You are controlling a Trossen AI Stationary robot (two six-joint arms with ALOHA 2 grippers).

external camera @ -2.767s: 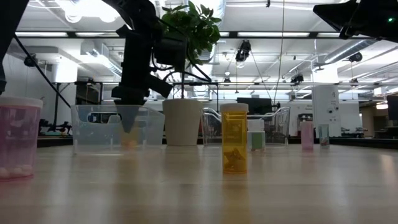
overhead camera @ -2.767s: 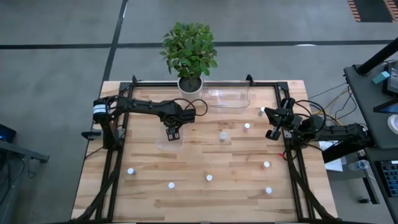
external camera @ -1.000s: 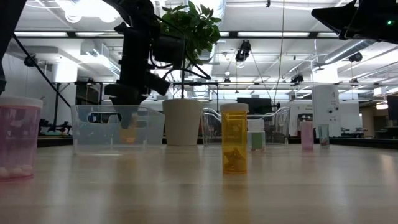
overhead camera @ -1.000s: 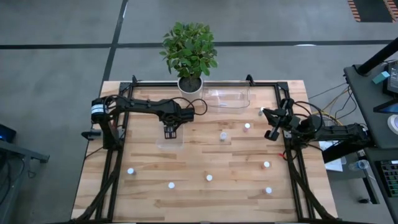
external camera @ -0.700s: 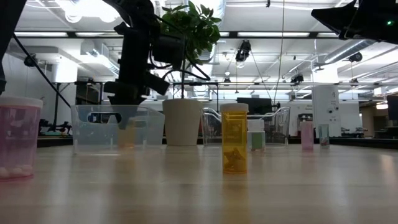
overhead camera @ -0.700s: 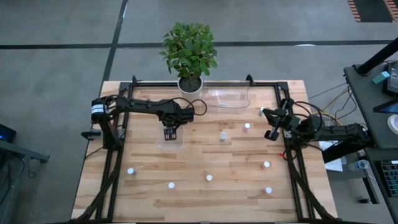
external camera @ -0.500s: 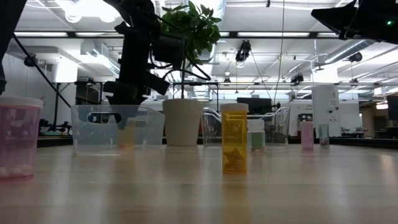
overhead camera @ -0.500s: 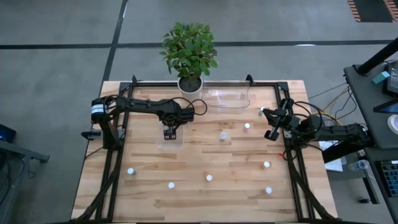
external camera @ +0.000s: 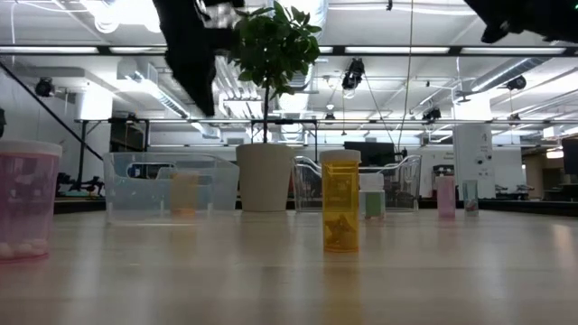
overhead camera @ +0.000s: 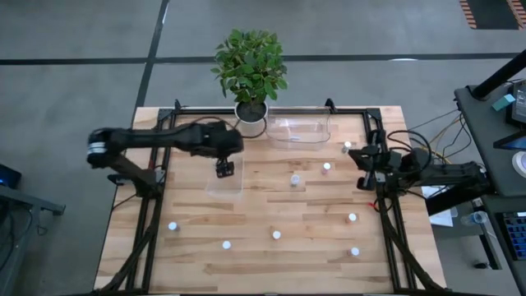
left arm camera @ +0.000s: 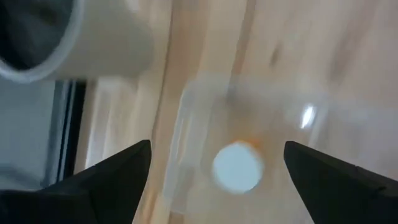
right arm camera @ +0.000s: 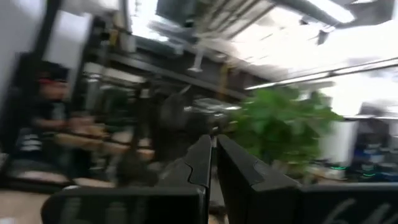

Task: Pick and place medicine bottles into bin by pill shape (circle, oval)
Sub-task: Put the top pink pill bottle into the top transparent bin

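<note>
High view: straight down over whole tabletop (overhead camera: 312,205). Low view: level at tabletop height, facing room. Both share plant pot (overhead camera: 251,113), clear bins.

Eight white-capped medicine bottles (overhead camera: 294,179) stand upright and well apart on the desk (overhead camera: 189,238), their caps showing as small white discs from above across the middle, near and right-hand areas. At desk level one reads as an orange-bodied bottle (external camera: 340,200) holding pills, with paler ones beyond it and a large pink one (external camera: 26,199) nearest, at the edge. One orange bottle (left arm camera: 237,165) stands upright inside the clear bin (overhead camera: 223,187) in front of the plant pot.
</note>
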